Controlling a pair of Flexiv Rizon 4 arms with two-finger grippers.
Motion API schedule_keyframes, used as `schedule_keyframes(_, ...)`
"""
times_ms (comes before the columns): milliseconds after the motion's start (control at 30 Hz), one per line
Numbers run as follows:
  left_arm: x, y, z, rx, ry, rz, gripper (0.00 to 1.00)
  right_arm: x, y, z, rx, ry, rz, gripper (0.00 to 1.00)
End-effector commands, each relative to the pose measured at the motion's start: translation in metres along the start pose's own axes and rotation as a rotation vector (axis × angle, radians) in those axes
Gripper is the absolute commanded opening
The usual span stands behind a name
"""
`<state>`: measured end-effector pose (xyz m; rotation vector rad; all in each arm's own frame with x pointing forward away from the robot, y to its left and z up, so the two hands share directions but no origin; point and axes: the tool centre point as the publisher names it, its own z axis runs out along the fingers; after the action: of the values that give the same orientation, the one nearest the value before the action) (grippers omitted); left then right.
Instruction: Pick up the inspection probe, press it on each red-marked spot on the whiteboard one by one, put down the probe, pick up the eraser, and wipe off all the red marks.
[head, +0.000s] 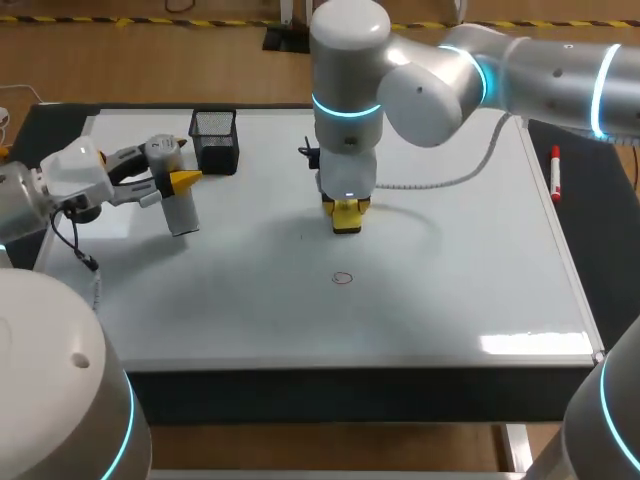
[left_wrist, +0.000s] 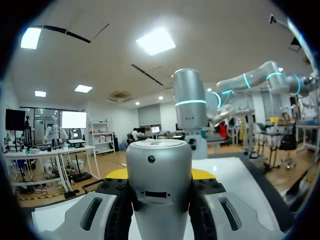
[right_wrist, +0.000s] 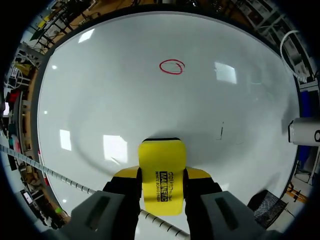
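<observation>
On the middle of the whiteboard (head: 460, 290), the right pincer (head: 346, 212) is gripping the yellow eraser (head: 346, 220), its fingers pressing the block's two flanks. Whether the eraser's face is touching the board cannot be told. Ahead of the eraser and apart from it, one red ring (right_wrist: 172, 66) is showing unwiped. No other red mark is appearing in any view, so the wiping is judged to be near its end, with this ring the one left to clear.

Over at the board's left side, the left pincer (head: 178, 185) is clamping the inspection probe (head: 181, 212), a grey cylinder hanging roughly upright with its lower end well above the board. The probe is not yet put down, though the eraser stage is looking under way.

A black mesh holder (head: 214, 140) is standing just behind the probe, and a red marker (head: 555, 172) is lying along the board's right edge. A small dark tick (right_wrist: 222, 131) is sitting on the board between eraser and probe. Holder, marker and probe are all sitting well off the line from eraser to ring.
</observation>
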<state>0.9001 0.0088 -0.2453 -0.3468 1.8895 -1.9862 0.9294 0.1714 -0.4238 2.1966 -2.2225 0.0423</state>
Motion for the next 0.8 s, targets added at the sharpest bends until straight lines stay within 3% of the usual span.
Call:
schedule_keyframes(33,0.000,-0.002,0.000,-0.003,0.000,-0.002,0.00,0.014,0.002,-0.001,0.005,0.000,0.006,0.00)
schedule_keyframes(800,0.000,-0.002,0.000,-0.003,0.000,-0.002,0.00,0.057,-0.003,0.003,-0.016,0.018,0.061,0.00)
